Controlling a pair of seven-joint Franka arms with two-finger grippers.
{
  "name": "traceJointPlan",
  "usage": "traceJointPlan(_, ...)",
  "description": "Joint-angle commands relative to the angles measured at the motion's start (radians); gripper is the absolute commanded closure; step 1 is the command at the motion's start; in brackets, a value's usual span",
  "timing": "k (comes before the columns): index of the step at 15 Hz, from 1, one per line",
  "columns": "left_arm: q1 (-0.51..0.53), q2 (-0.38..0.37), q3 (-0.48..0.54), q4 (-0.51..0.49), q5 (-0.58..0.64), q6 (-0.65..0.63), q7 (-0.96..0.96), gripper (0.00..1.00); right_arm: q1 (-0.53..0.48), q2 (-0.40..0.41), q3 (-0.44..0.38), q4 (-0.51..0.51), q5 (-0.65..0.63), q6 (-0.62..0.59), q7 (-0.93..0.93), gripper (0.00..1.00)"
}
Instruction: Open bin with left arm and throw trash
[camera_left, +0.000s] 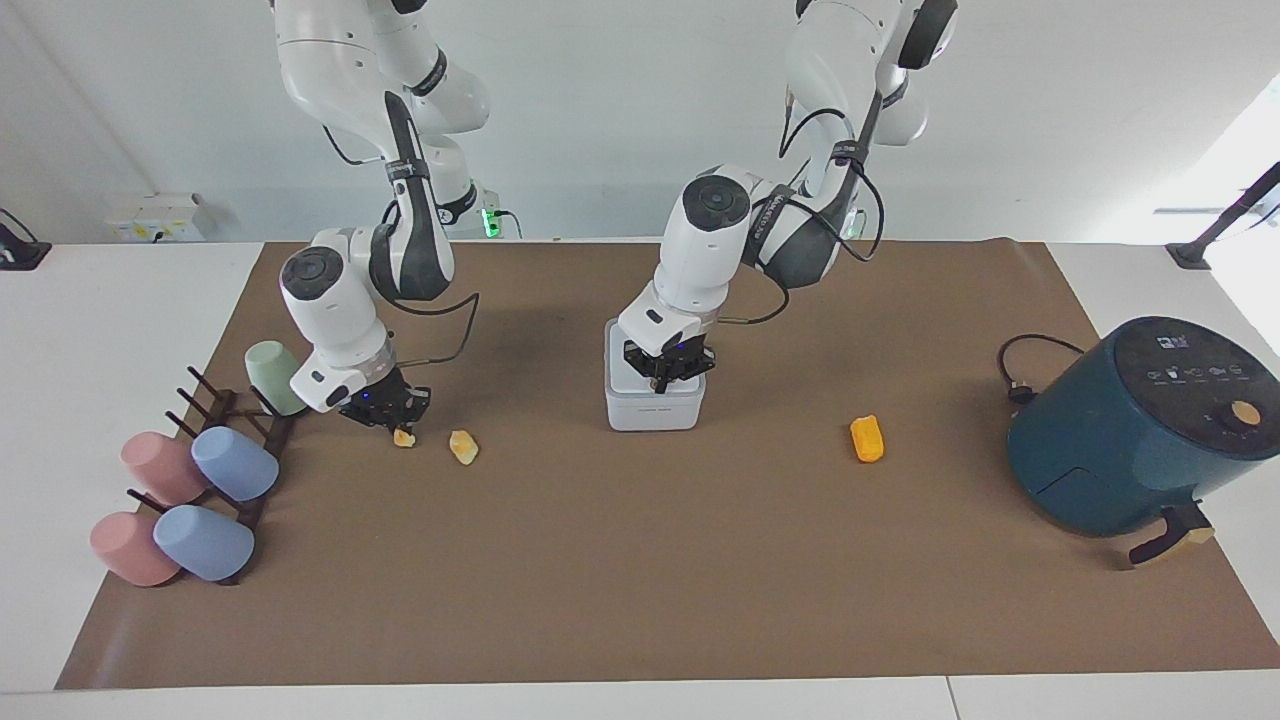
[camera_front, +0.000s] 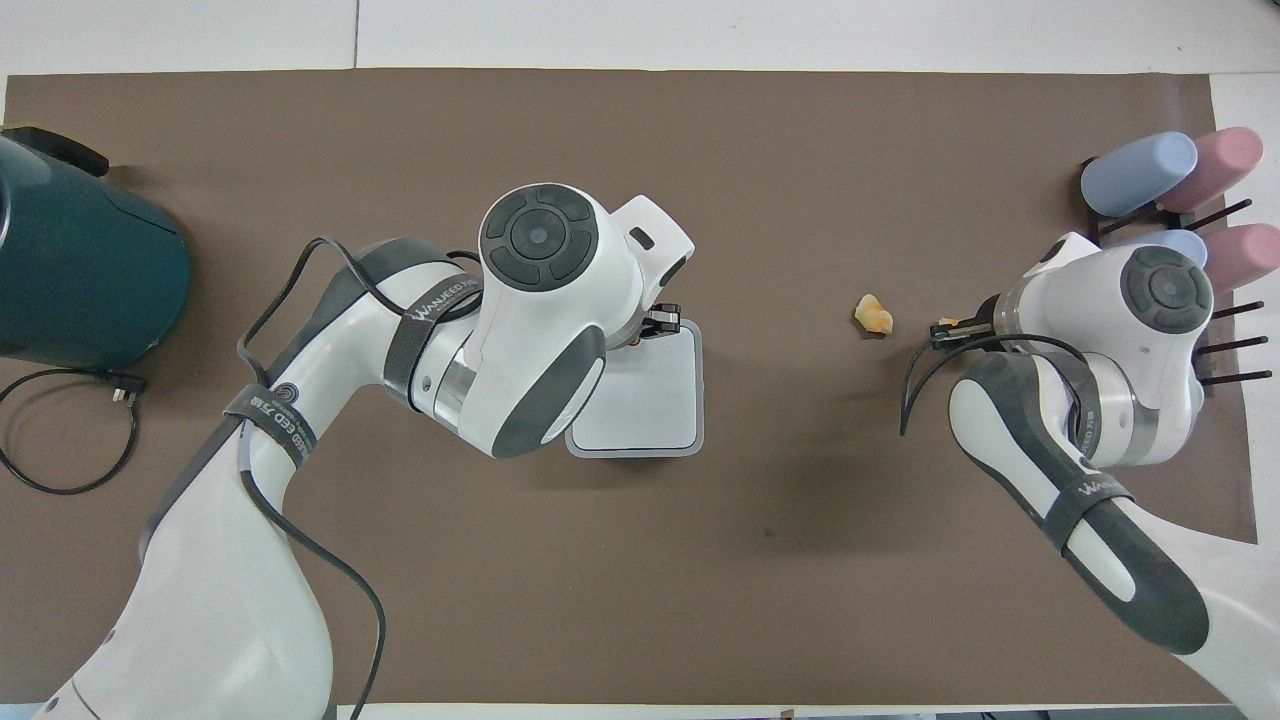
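Note:
The white bin (camera_left: 655, 408) stands mid-mat with its lid (camera_front: 640, 400) down. My left gripper (camera_left: 665, 376) is shut and sits low on the lid, at the edge farther from the robots; it also shows in the overhead view (camera_front: 657, 323). My right gripper (camera_left: 398, 418) is shut on a pale yellow lump (camera_left: 404, 437) at mat level, toward the right arm's end. A second pale lump (camera_left: 463, 446) (camera_front: 874, 315) lies loose beside it. The bright orange oblong piece (camera_left: 867, 438) lies between the bin and the air fryer; the left arm hides it in the overhead view.
A dark teal air fryer (camera_left: 1140, 430) with its cord stands at the left arm's end. A dark rack (camera_left: 240, 420) with several pastel cups and a green cup (camera_left: 272, 375) stands at the right arm's end, close to my right gripper.

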Motion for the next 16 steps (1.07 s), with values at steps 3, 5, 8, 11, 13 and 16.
traceJointPlan(3,-0.037,0.006,0.015,-0.097,0.043,0.058,-0.024,1.00,-0.007,-0.134,0.006,0.010,0.019,-0.118,-0.027,1.00)
traceJointPlan(5,-0.040,0.006,0.016,-0.125,0.048,0.083,-0.039,1.00,-0.008,-0.173,0.006,0.029,0.019,-0.176,-0.027,1.00)
traceJointPlan(8,-0.054,0.002,0.019,-0.136,0.059,0.092,-0.045,1.00,-0.008,-0.255,0.006,0.044,0.021,-0.266,-0.028,1.00)
traceJointPlan(11,-0.045,-0.008,0.021,-0.120,0.062,0.078,-0.045,1.00,-0.010,-0.328,0.004,0.064,0.021,-0.366,-0.027,1.00)
traceJointPlan(13,-0.028,-0.058,0.019,-0.114,0.059,0.028,-0.037,1.00,-0.008,-0.332,0.004,0.104,0.021,-0.434,-0.024,1.00)
traceJointPlan(16,-0.005,-0.109,0.018,-0.085,0.048,-0.058,-0.028,1.00,-0.004,-0.326,0.009,0.136,0.021,-0.458,0.019,1.00)
